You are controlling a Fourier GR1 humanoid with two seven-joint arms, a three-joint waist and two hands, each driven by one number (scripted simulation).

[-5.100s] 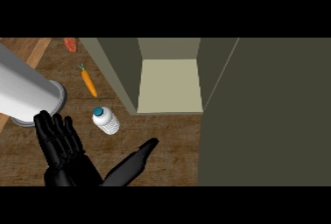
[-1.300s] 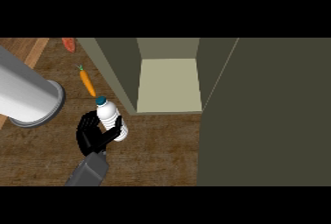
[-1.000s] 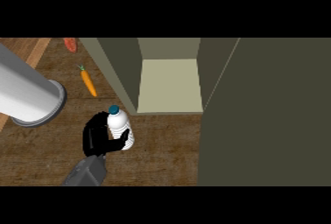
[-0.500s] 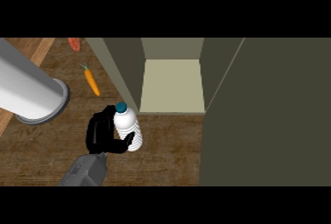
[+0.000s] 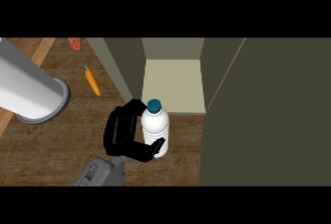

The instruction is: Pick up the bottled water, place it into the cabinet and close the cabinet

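Bottled water (image 5: 155, 129) stands upright in my left hand (image 5: 124, 136), fingers curled round it, just before the open cabinet (image 5: 173, 83).

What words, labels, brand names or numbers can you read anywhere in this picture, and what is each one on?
No readable text anywhere in the head view.
Bottled water, held by a hand: white body and teal cap, no label or print shows.
Cabinet: plain walls and shelf, no markings.
Carrot and counter: no writing or signs.
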